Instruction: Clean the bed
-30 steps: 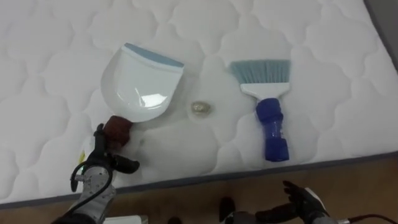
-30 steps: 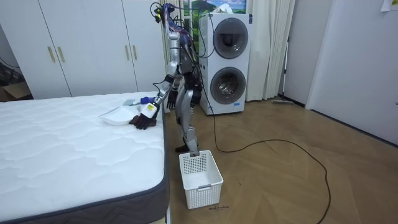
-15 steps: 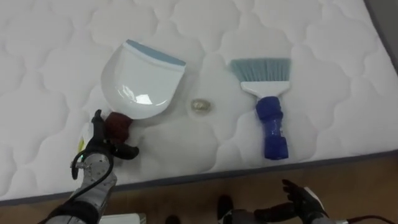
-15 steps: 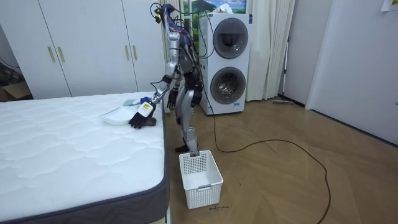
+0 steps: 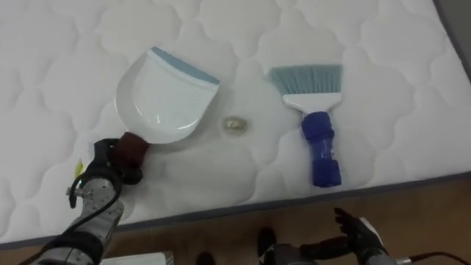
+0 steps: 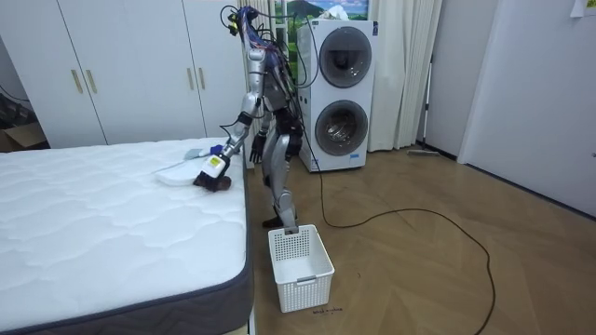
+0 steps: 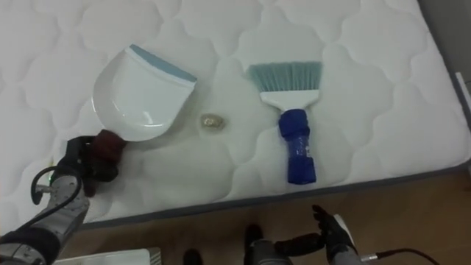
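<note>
Left robot hand (image 5: 101,182) now round dustpan (image 5: 163,99)

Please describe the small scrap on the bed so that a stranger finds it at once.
On the white quilted mattress, look between the white dustpan and the blue-handled brush. The scrap lies there, small, roundish and yellowish, touching neither tool.

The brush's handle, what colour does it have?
The brush's handle is deep blue; it shows best in the left eye view.

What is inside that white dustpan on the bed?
Nothing visible: the dustpan is bare white plastic inside. The crumpled scrap lies beside it on the mattress. The left hand covers part of its brown handle.
</note>
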Tool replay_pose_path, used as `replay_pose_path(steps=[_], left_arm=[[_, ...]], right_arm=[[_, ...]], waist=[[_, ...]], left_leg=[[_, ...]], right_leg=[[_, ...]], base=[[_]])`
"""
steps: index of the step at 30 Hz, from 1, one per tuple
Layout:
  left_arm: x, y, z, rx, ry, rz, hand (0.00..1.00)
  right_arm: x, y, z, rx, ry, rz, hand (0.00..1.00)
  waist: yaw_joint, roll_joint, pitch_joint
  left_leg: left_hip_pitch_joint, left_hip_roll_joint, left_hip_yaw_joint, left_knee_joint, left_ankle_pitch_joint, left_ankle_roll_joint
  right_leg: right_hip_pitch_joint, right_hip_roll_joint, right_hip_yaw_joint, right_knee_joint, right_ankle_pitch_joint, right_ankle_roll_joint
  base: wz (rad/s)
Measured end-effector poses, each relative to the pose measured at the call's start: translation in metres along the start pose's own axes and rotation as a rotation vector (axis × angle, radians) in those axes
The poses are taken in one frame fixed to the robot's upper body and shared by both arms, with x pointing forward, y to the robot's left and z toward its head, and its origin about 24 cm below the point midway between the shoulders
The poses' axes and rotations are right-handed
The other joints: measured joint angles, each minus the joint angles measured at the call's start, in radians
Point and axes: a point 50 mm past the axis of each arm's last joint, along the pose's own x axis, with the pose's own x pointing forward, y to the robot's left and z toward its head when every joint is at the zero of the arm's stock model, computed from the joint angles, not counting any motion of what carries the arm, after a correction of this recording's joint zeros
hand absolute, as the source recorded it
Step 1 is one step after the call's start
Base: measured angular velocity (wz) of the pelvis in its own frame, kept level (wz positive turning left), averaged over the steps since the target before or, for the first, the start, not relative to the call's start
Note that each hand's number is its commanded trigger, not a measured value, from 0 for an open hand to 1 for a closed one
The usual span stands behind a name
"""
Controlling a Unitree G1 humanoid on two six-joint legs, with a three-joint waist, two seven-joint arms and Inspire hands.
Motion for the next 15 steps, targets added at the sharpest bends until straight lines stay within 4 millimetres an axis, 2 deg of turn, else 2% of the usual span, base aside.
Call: replay_pose_path(steps=[15], left_arm=[[-0.0020, -0.0086, -0.0043, 0.040, 0.048, -0.066, 1.00]], right_arm=[[-0.0018, 0.0027, -0.0005, 0.010, -0.003, -0.008, 0.00]], waist=[[-0.005, -0.001, -0.0002]], left_leg=[[0.002, -0.001, 0.015, -0.001, -0.001, 0.001]], right_leg=[[-0.001, -0.002, 0.004, 0.006, -0.007, 0.005]], base=[[0.00]])
